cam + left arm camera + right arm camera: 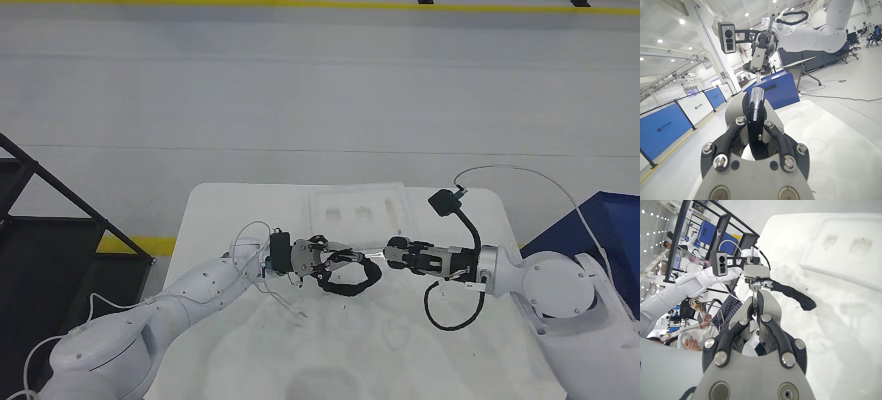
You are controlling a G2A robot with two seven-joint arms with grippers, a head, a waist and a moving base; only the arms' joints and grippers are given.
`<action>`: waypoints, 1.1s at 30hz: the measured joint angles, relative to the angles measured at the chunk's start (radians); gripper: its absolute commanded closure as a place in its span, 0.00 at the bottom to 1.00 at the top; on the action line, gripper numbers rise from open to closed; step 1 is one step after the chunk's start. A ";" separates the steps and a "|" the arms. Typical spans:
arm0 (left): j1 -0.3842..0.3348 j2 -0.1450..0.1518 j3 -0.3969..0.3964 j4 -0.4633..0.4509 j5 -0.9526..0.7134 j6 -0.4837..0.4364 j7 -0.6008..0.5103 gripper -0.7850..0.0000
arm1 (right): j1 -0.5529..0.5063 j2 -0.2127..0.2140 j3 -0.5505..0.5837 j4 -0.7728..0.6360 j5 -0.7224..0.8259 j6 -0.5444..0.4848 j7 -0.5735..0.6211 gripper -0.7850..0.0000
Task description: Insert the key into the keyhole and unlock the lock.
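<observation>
The lock [756,103] sits left of the key [758,79] (nearly touching), above the table [450,350], tray [320,215] behind.

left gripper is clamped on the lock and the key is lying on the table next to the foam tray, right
Not quite: the key is not on the table; the right gripper holds it, as the right wrist view shows. The left gripper is shut on the lock.

light: bright, even | source: ceiling lamps [682,21] | soft shadows on table [838,361] | wrist-view edges bowed

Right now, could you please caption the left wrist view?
Left pincer grips the chrome cylinder lock; right pincer points a small silver key at it.
</observation>
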 measured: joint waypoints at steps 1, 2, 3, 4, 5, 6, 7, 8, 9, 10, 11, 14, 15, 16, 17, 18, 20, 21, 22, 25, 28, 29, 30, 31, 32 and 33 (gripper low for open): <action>-0.001 -0.002 0.002 0.003 0.001 0.001 0.001 1.00 | 0.002 -0.001 -0.007 0.002 -0.005 0.003 -0.005 1.00; -0.002 -0.005 0.004 0.006 0.002 0.002 0.002 1.00 | 0.005 -0.001 -0.013 0.005 -0.006 0.004 -0.009 1.00; -0.003 -0.007 0.006 0.010 0.003 0.002 0.002 1.00 | 0.008 -0.002 -0.019 0.009 -0.007 0.006 -0.014 1.00; -0.004 -0.009 0.007 0.013 0.003 0.003 0.003 1.00 | 0.011 -0.002 -0.022 0.013 -0.007 0.007 -0.018 1.00; -0.005 -0.011 0.008 0.016 0.002 0.004 0.004 1.00 | 0.012 -0.003 -0.024 0.016 -0.006 0.009 -0.021 1.00; -0.005 -0.014 0.010 0.020 0.001 0.005 0.005 1.00 | 0.014 -0.003 -0.025 0.019 -0.005 0.010 -0.025 1.00; -0.006 -0.015 0.011 0.023 0.000 0.007 0.007 1.00 | 0.015 -0.003 -0.026 0.021 -0.004 0.012 -0.028 1.00; -0.006 -0.016 0.012 0.026 -0.002 0.008 0.008 1.00 | 0.015 -0.003 -0.026 0.023 -0.004 0.013 -0.031 1.00; -0.005 -0.018 0.013 0.029 -0.007 0.009 0.009 1.00 | 0.016 -0.003 -0.027 0.024 -0.004 0.015 -0.033 1.00; -0.004 -0.019 0.014 0.031 -0.011 0.010 0.010 1.00 | 0.016 -0.003 -0.027 0.024 -0.005 0.016 -0.034 1.00; -0.004 -0.020 0.015 0.033 -0.014 0.011 0.011 1.00 | 0.016 -0.002 -0.028 0.024 -0.006 0.017 -0.035 1.00; -0.004 -0.023 0.018 0.042 -0.023 0.013 0.013 1.00 | 0.016 -0.002 -0.030 0.022 -0.008 0.017 -0.037 1.00; -0.004 -0.024 0.018 0.045 -0.027 0.014 0.014 1.00 | 0.016 -0.002 -0.032 0.021 -0.009 0.016 -0.038 1.00; -0.005 -0.025 0.018 0.047 -0.030 0.015 0.015 1.00 | 0.016 -0.002 -0.034 0.020 -0.010 0.015 -0.039 1.00; -0.005 -0.025 0.019 0.048 -0.033 0.015 0.016 1.00 | 0.017 -0.002 -0.035 0.019 -0.010 0.014 -0.039 1.00; -0.005 -0.025 0.020 0.050 -0.036 0.016 0.016 1.00 | 0.017 -0.002 -0.036 0.019 -0.010 0.013 -0.041 1.00; -0.006 -0.026 0.022 0.051 -0.040 0.016 0.016 1.00 | 0.017 -0.002 -0.038 0.018 -0.010 0.011 -0.045 1.00; -0.006 -0.026 0.023 0.053 -0.042 0.016 0.016 1.00 | 0.017 -0.001 -0.039 0.018 -0.010 0.010 -0.046 1.00; -0.006 -0.026 0.024 0.053 -0.044 0.016 0.016 1.00 | 0.017 -0.001 -0.040 0.018 -0.011 0.009 -0.047 1.00; -0.007 -0.027 0.028 0.053 -0.047 0.014 0.014 1.00 | 0.019 -0.001 -0.043 0.019 -0.012 0.005 -0.054 1.00; -0.008 -0.028 0.032 0.052 -0.049 0.012 0.013 1.00 | 0.019 -0.002 -0.045 0.019 -0.016 0.004 -0.065 1.00; -0.009 -0.028 0.034 0.052 -0.050 0.012 0.012 1.00 | 0.019 -0.002 -0.045 0.019 -0.017 0.003 -0.067 1.00; -0.009 -0.029 0.036 0.051 -0.051 0.011 0.011 1.00 | 0.019 -0.002 -0.046 0.019 -0.018 0.003 -0.070 1.00; -0.009 -0.029 0.037 0.049 -0.053 0.010 0.010 1.00 | 0.019 -0.002 -0.046 0.020 -0.018 0.002 -0.072 1.00; -0.009 -0.029 0.039 0.048 -0.054 0.010 0.010 1.00 | 0.019 -0.001 -0.046 0.021 -0.017 0.002 -0.073 1.00; -0.010 -0.029 0.041 0.047 -0.056 0.009 0.009 1.00 | 0.020 -0.001 -0.046 0.023 -0.017 0.001 -0.075 1.00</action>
